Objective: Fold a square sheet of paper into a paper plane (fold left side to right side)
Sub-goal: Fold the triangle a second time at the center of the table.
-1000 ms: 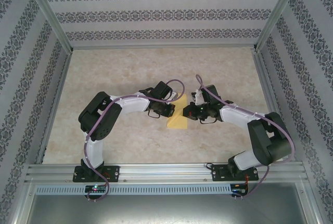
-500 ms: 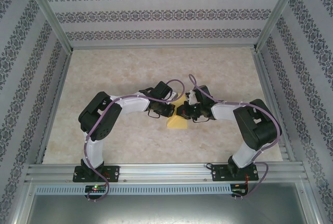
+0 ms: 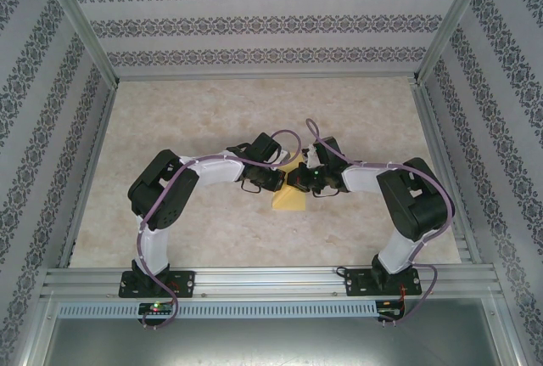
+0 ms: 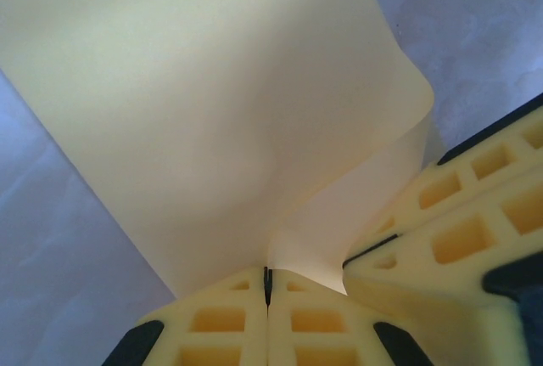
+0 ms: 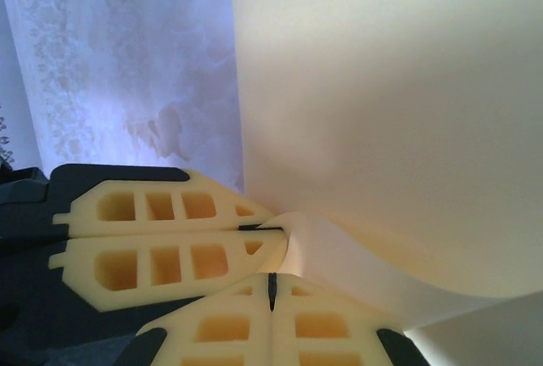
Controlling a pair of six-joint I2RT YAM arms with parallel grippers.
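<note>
From above, the left tool [image 3: 286,181] and the right tool [image 3: 296,181] met tip to tip over the middle of the worktop [image 3: 212,111], with the square sheet of paper [image 3: 288,201] showing as a yellow patch just on the near side of them and a small sliver beyond. A second before, the right arm had stood further out to the right with its elbow near the side rail, and a longer strip of yellow lay bare between the two tools. Since then the right arm had swung inward and its tool had closed in on the left one, covering most of the sheet, while the left arm had kept its pose. From this height the wrists hid the fingertips, so the grips themselves could only be guessed at here. In the left wrist view, the left tool [image 4: 267,274] was clenched on the sheet [image 4: 212,103], which rose from between its fingers in a broad bowed curve, and the right tool [image 4: 349,261] pinched the same paper just beside it. In the right wrist view, the right tool [image 5: 271,283] was likewise clamped on the sheet [image 5: 382,111], lifted and curling above the worktop [image 5: 127,69], with the left tool [image 5: 270,228] gripping the paper's edge close alongside.
</note>
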